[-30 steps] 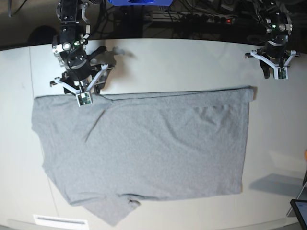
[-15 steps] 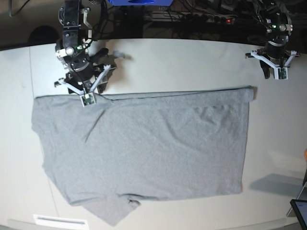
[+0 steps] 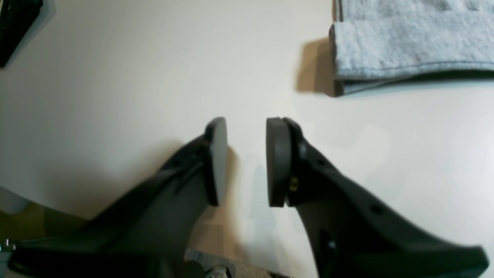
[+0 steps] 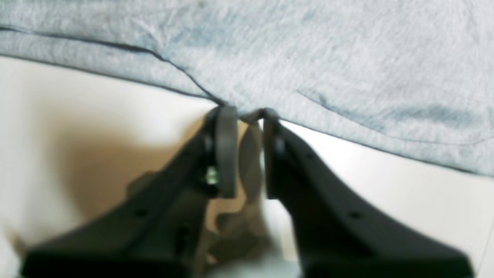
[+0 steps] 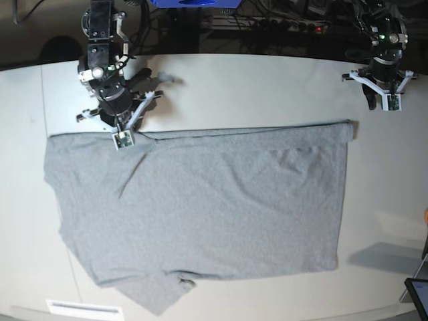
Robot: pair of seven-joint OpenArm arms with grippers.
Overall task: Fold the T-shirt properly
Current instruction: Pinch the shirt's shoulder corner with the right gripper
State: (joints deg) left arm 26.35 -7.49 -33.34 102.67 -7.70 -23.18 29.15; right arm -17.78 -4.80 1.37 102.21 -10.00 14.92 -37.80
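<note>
The grey T-shirt (image 5: 214, 207) lies spread flat on the white table (image 5: 267, 87), plain side up, with one sleeve at the front left. My right gripper (image 5: 128, 131) is at the shirt's far left edge. In the right wrist view my right gripper (image 4: 247, 114) has its pads drawn close together, and the T-shirt (image 4: 308, 46) hem is between the tips, not yet pinched. My left gripper (image 5: 382, 101) hovers over bare table beyond the shirt's far right corner. In the left wrist view my left gripper (image 3: 245, 123) is open and holds nothing, with the folded corner of the T-shirt (image 3: 417, 50) ahead to the right.
Cables and a power strip (image 5: 287, 25) run along the back behind the table. A white label (image 5: 83, 309) lies at the front left edge. A dark device (image 5: 418, 295) sits at the front right corner.
The right gripper's jaws have narrowed onto the shirt's far edge, and that arm has come down slightly. The left arm has not moved.
</note>
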